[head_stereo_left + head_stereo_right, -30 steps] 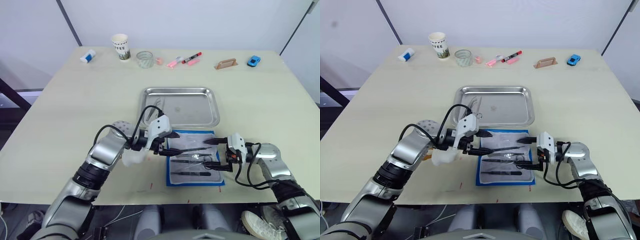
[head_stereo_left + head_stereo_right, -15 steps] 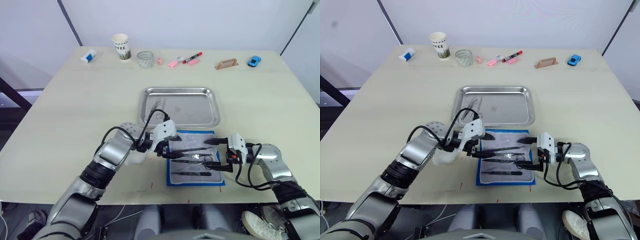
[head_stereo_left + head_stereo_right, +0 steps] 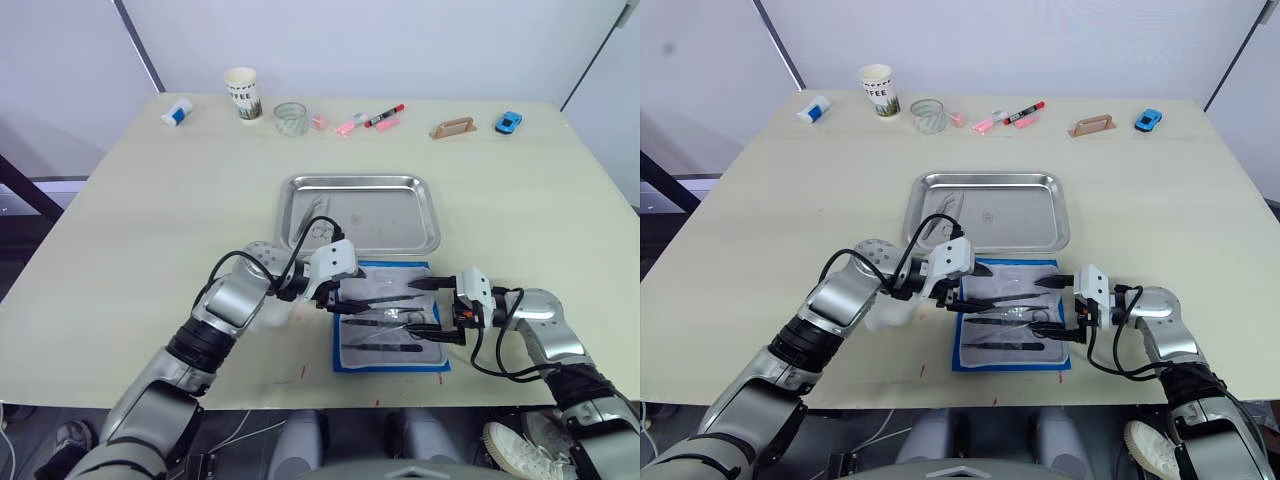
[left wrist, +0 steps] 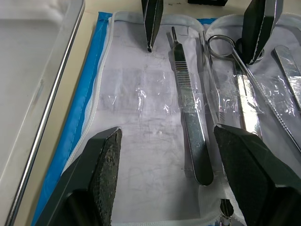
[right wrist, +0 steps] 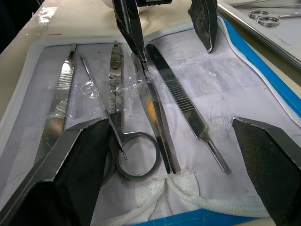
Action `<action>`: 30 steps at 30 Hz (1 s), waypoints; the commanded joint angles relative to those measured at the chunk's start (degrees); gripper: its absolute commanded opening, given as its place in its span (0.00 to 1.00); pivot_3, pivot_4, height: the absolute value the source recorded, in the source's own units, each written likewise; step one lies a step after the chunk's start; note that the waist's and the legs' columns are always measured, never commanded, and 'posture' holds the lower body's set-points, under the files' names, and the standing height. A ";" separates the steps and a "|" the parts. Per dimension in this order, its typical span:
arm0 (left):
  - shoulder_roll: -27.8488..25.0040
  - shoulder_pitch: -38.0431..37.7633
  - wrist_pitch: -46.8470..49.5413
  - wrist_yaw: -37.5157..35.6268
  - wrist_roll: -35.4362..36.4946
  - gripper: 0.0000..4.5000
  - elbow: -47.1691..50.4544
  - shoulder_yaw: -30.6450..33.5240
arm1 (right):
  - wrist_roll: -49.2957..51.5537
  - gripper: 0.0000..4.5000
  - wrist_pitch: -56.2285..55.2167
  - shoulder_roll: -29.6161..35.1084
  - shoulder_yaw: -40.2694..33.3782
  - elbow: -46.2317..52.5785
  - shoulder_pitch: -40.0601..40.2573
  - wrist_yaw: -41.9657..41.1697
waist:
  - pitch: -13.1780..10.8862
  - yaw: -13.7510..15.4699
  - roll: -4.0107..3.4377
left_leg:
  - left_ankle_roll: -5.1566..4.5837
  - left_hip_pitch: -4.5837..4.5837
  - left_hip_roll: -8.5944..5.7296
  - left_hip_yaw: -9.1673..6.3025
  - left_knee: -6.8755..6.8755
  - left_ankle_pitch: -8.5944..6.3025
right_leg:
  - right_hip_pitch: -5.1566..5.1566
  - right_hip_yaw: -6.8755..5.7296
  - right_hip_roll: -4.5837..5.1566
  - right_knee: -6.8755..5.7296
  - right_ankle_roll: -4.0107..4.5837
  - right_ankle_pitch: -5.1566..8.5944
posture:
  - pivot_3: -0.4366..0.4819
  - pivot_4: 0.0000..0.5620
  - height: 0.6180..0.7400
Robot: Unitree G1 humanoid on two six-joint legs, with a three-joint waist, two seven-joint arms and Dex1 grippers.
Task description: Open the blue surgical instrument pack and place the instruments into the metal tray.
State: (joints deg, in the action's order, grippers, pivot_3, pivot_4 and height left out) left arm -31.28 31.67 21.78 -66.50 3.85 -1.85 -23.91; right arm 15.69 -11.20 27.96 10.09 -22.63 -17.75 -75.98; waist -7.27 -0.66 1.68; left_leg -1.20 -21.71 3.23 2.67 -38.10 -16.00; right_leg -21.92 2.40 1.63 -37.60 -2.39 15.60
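Several small items line the far edge of the worktop, from the robot's left to its right: a white and blue object, a paper cup, a clear glass cup, pink and red markers, a tan handle-shaped piece and a blue toy car; all lie well apart from the working area. The metal tray sits mid-worktop with ring-handled scissors lying in its left part, the rest of its floor bare. Just nearer than the tray, the blue surgical instrument pack lies spread open, pale lining up, close to the worktop's near edge. The instruments lie side by side on the lining under clear film. The left gripper hovers over the pack's left end, its fingers spread open and empty above a flat-handled tool. The right gripper hovers at the pack's right end, fingers likewise apart. Broad bare worktop lies on either side.
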 commanded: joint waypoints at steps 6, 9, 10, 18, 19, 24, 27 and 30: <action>0.10 0.84 -1.47 -0.61 -1.08 0.13 -0.16 -0.85 | -2.78 1.00 1.98 0.36 2.12 -1.55 1.93 0.08 | 0.00 -0.01 0.00 | 0.00 0.00 0.00 0.00 0.00 0.00 | 0.00 0.00 -0.01 0.00 0.00 0.00 | 0.48 0.27 1.00; -0.02 0.92 -2.02 -1.10 -1.41 0.13 -0.30 -1.08 | -2.83 1.00 2.07 0.42 2.15 -1.42 2.04 0.15 | 0.00 -0.01 0.00 | 0.00 0.00 0.00 -0.01 0.00 0.00 | 0.00 0.00 -0.01 0.00 0.00 0.00 | 0.48 0.27 1.00; 0.01 0.93 -2.25 -1.17 -1.63 0.13 -0.49 -1.22 | -2.85 1.00 2.13 0.42 2.15 -1.42 2.04 0.18 | 0.00 -0.02 0.00 | 0.00 0.00 0.00 -0.01 0.00 0.00 | 0.00 0.00 -0.01 0.00 0.00 0.00 | 0.48 0.27 1.00; 0.61 0.72 -2.93 -1.24 -2.75 0.13 -1.30 -1.77 | -3.03 1.00 2.22 0.42 2.19 -1.48 2.01 0.37 | 0.00 -0.01 0.00 | 0.00 0.00 0.00 0.00 0.00 0.00 | 0.00 0.00 -0.02 0.00 0.00 0.00 | 0.48 0.27 1.00; 0.56 0.61 -3.07 -1.32 -2.97 0.13 -1.46 -1.89 | -3.06 1.00 2.22 0.43 2.19 -1.55 1.96 0.38 | 0.00 -0.01 0.00 | 0.00 0.00 0.00 0.01 0.00 0.00 | 0.00 0.00 -0.01 0.00 0.00 0.00 | 0.48 0.27 1.00; 0.48 0.18 -2.51 -1.90 -2.65 0.00 -1.47 -1.81 | -3.21 1.00 2.28 0.47 2.28 -1.46 1.97 0.50 | 0.00 -0.01 0.00 | 0.00 0.00 0.00 0.00 0.00 0.00 | 0.00 0.00 -0.01 -0.01 0.00 0.00 | 0.48 0.27 1.00; 0.54 0.39 -2.56 -1.89 -2.68 0.00 -1.60 -1.67 | -3.24 1.00 2.23 0.43 2.33 -1.62 1.84 0.44 | 0.01 -0.01 0.00 | 0.00 0.01 0.00 0.00 -0.01 0.00 | 0.00 0.00 -0.01 -0.01 0.00 0.00 | 0.48 0.27 1.00; 0.22 0.55 -2.37 -2.12 -2.33 0.00 -0.99 -1.16 | -3.32 1.00 2.19 0.36 2.42 -1.68 1.78 0.46 | 0.01 -0.01 0.00 | 0.00 0.01 0.00 0.00 -0.01 0.00 | 0.01 0.00 -0.01 -0.01 0.00 0.00 | 0.48 0.27 1.00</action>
State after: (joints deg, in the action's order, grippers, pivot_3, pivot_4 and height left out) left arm -30.85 31.79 19.18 -68.23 1.65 -3.03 -25.01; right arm 15.65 -10.38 28.06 10.22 -22.40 -17.65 -75.73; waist -7.26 -0.68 1.69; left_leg -1.21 -21.70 3.23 2.67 -38.10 -16.00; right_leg -21.91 2.40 1.61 -37.62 -2.39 15.60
